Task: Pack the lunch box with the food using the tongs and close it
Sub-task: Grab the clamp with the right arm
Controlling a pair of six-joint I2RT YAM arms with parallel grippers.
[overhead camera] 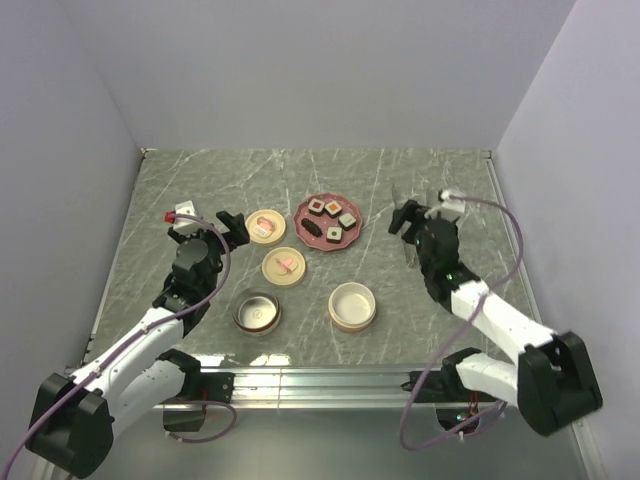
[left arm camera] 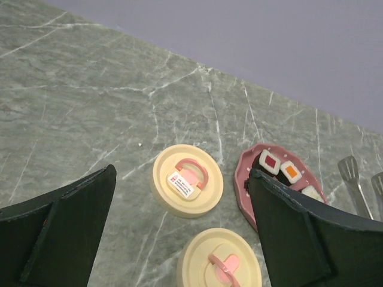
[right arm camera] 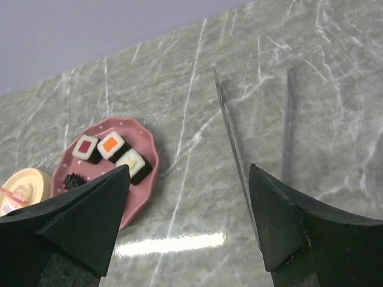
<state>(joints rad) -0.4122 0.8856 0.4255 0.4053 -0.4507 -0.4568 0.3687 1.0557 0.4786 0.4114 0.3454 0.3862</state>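
Observation:
The food [overhead camera: 331,209] lies on a pink plate [overhead camera: 309,214]: dark-sided cubes with red, orange and pale tops [right arm camera: 112,144] and one all-dark piece [right arm camera: 73,180]. The thin metal tongs [right arm camera: 230,134] lie on the table right of the plate, their tips at the right edge of the left wrist view [left arm camera: 352,174]. My right gripper [right arm camera: 188,168] hovers open over them, one tong arm running just inside its right finger. It grips nothing. My left gripper [left arm camera: 182,172] is open above a cream lid [left arm camera: 187,180], left of the plate. The lunch box's cream bowl [overhead camera: 352,306] stands open near the front.
A second cream lid with a pink handle [overhead camera: 284,265] lies in front of the first. A metal bowl [overhead camera: 257,311] stands left of the cream bowl. Walls enclose the marble table at the back and on both sides.

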